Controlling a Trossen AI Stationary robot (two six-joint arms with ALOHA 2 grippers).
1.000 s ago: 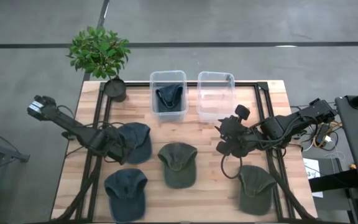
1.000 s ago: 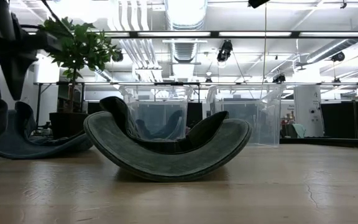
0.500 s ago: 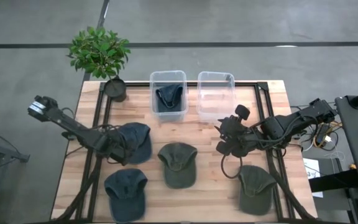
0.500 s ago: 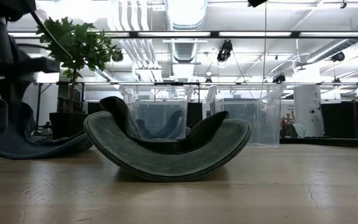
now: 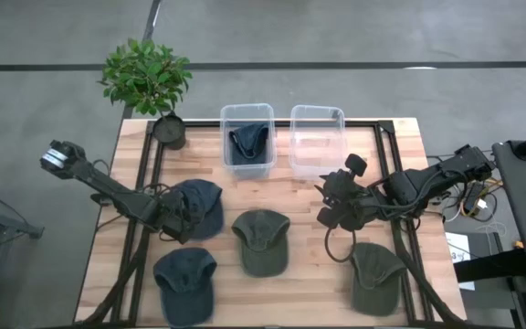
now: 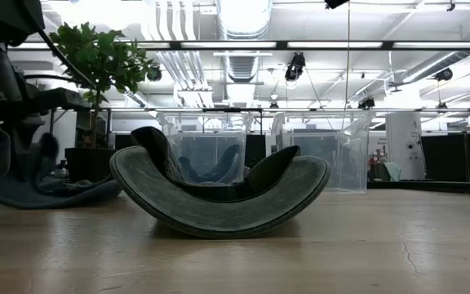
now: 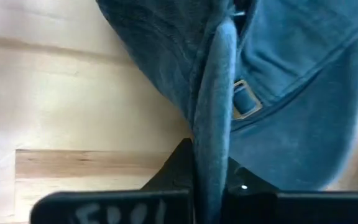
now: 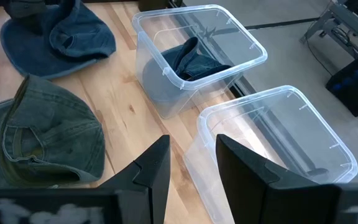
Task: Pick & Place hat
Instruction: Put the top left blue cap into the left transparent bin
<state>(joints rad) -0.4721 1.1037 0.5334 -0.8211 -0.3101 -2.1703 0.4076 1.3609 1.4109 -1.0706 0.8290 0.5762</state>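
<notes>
**Left arm bites into the blue cap**

The left gripper (image 5: pixel 173 222) has slid in against the blue cap (image 5: pixel 196 206) on the bench (image 5: pixel 318 274) and the fabric has bunched, jaws pinched on its rear edge by the strap. The right gripper (image 5: pixel 336 203) waits beside the empty bin (image 5: pixel 317 139), jaws slightly apart.

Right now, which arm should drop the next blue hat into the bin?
Left. Its tool is already shut on the blue hat, near the bin holding another blue hat. The right tool is open, empty, by the empty bin.
</notes>
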